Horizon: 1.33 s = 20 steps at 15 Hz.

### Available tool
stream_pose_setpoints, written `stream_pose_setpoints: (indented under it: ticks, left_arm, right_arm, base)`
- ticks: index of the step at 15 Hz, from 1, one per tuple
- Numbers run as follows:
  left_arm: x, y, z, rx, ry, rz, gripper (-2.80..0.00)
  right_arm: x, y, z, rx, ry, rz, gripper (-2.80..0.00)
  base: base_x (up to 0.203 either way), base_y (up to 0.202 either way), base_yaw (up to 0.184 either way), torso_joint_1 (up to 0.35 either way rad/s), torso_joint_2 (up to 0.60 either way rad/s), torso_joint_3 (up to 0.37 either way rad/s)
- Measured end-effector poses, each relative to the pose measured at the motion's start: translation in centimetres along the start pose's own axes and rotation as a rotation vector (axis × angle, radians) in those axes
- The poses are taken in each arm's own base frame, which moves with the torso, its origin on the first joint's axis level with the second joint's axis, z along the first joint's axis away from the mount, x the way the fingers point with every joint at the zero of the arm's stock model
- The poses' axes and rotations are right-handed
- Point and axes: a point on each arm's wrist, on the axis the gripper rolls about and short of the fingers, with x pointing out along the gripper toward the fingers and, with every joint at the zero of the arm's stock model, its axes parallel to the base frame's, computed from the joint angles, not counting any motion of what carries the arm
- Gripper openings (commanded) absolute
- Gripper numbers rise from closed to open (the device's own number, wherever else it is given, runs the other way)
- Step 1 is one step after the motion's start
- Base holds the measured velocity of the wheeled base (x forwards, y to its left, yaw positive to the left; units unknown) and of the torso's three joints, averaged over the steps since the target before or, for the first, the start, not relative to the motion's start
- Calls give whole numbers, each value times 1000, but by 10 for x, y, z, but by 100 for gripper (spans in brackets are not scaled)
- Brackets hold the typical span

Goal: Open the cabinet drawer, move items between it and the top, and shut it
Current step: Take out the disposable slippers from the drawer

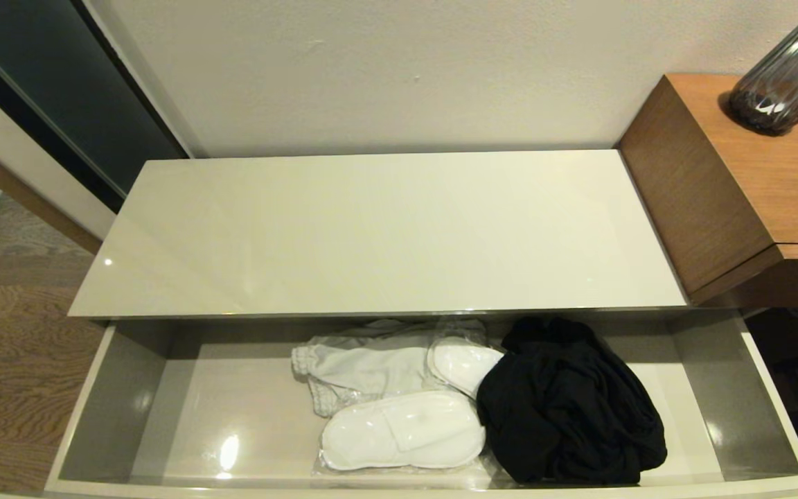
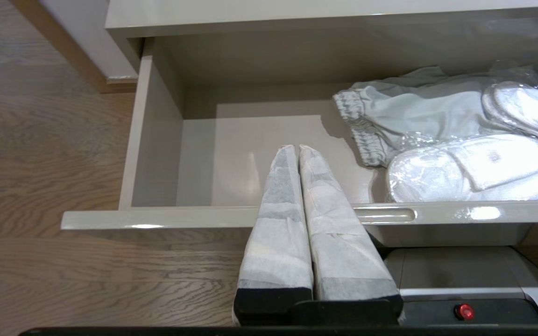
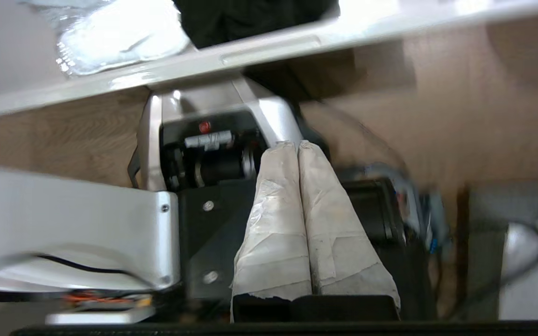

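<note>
The cabinet drawer (image 1: 129, 416) is standing pulled fully out below the top (image 1: 371, 229), which is carrying none of the items, so the opening step looks done and the transfer step is in hand. Going left to right inside the drawer: the left part of the floor is lying bare; the light grey garment (image 1: 357, 367) is sitting near the middle, its elastic band facing left; 2 wrapped pairs of slippers are lying against it, the front pair (image 1: 402, 433) near the drawer front and the back pair (image 1: 461, 364) partly under the black garment (image 1: 569, 402), which is heaped right of centre.

The left gripper (image 2: 297, 149) is hanging clenched and empty in front of the drawer's left part. The right gripper (image 3: 296, 145) is also pressed closed on nothing, pointing at the robot's own base below the drawer front.

The next move probably calls for 1 gripper opening, reaching into the drawer and pinching an item to lift it onto the top.
</note>
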Motion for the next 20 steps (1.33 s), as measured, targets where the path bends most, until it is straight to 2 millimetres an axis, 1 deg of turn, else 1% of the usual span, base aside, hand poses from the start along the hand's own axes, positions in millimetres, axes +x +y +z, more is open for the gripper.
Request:
stream_pose_setpoints:
  ticks: [1, 3, 4, 5, 6, 8, 11, 17, 19, 20]
  left_arm:
    - [0, 0, 0, -1, 0, 1, -280]
    - [0, 0, 0, 0, 0, 2, -280]
    - [0, 0, 0, 0, 0, 2, -280]
    - [0, 0, 0, 0, 1, 2, -280]
    - [0, 0, 0, 1, 2, 2, -280]
    - [0, 0, 0, 1, 1, 1, -280]
    - [0, 0, 0, 6, -1, 2, -280]
    - [0, 0, 0, 4, -1, 2, -280]
    - [0, 0, 0, 4, -1, 2, -280]
    - [0, 0, 0, 3, -1, 2, -280]
  right_arm:
    - [4, -3, -14, -62, -52, 21, -280]
    - [24, -11, -40, -204, -154, 24, -280]
    - [35, -14, -48, -272, -206, 0, -280]
    - [44, -17, -51, -325, -256, -37, -280]
    - [50, -18, -53, -356, -304, -75, -280]
    - [58, -19, -51, -392, -395, -92, -280]
    - [78, -23, -52, -479, -453, -137, -280]
    - [100, -27, -56, -492, -485, -179, -280]
    - [115, -30, -59, -491, -543, -173, -280]
    - [119, -30, -58, -492, -595, -168, -280]
  base:
    - [0, 0, 0, 0, 0, 0]
    - [0, 0, 0, 0, 0, 0]
    - [0, 0, 0, 0, 0, 0]
    - [0, 0, 0, 0, 0, 0]
    - [0, 0, 0, 0, 0, 0]
    - [0, 0, 0, 0, 0, 0]
    - [0, 0, 0, 0, 0, 0]
    - [0, 0, 0, 0, 0, 0]
    - [0, 0, 0, 0, 0, 0]
    - [0, 0, 0, 0, 0, 0]
